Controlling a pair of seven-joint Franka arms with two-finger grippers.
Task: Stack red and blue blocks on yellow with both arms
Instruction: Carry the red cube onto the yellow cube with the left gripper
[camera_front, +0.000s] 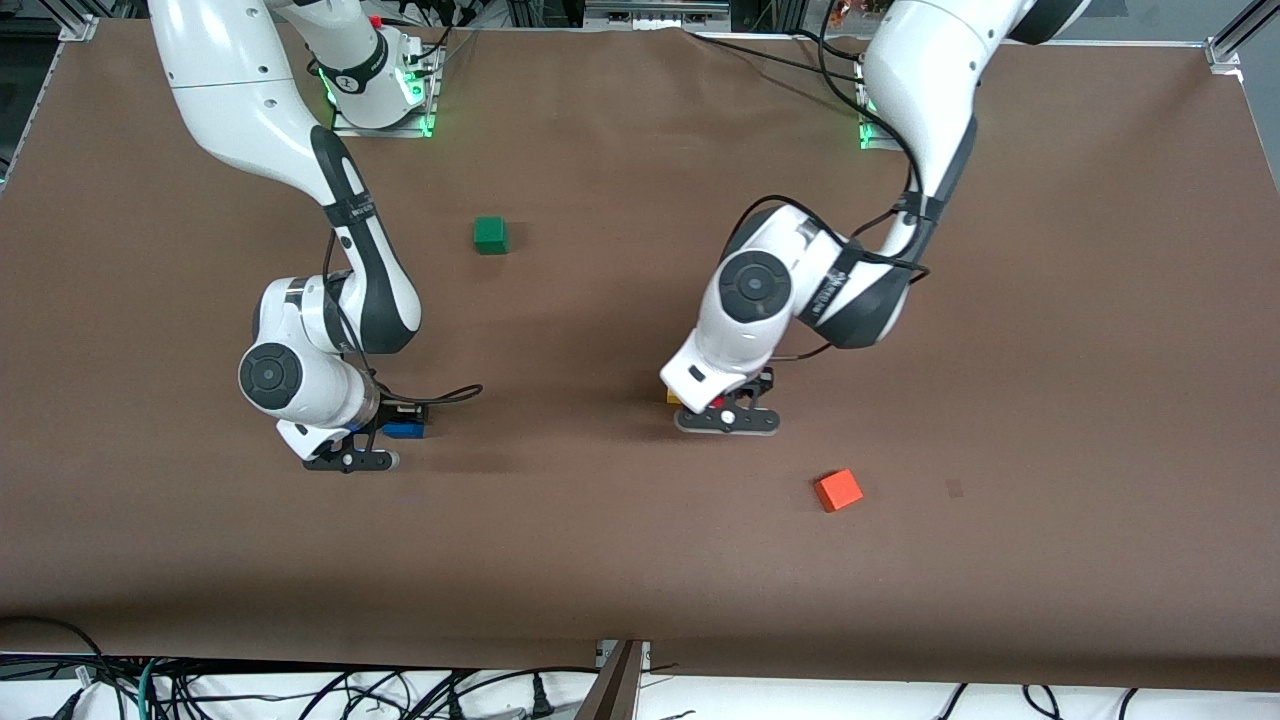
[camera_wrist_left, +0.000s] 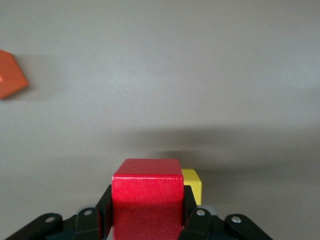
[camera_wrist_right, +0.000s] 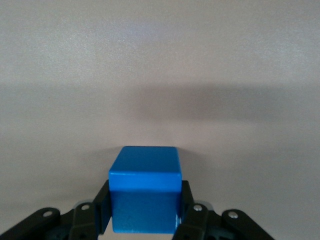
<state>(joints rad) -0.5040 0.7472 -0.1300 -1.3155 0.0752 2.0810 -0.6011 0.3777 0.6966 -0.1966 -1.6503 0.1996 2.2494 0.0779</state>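
Step in hand, as judged: the first placement, red onto yellow.

Left end effector (camera_front: 728, 418): black, two-fingered, closed on the sides of the red block (camera_wrist_left: 147, 197). It is well above the yellow block (camera_wrist_left: 193, 185), which sits on the bench (camera_front: 620, 560) near its middle. In the left wrist view the yellow block peeks out at one side of the red one, so the two look not quite in line. Whether red already touches yellow cannot be told.

Right end effector (camera_front: 352, 455): same build, fingers closed against the two sides of the blue block (camera_wrist_right: 145, 197), toward the right arm's end of the bench. It is low, though whether the block is lifted off the bench cannot be told.

Next move, as judged: square red over yellow, set it flat, open the fingers and rise straight up; then bring blue across for the top tier. A small offset matters, since the faces match in size.

Materials and shapes: all blocks are small plain cubes, matte with a faint sheen along the top edges, crisp-cornered, likely painted wood. The bench is covered in a flat, dull brown sheet.

Others present: an orange cube (camera_front: 838, 490), nearer the front camera than the yellow block; a green cube (camera_front: 490, 234), farther from it.
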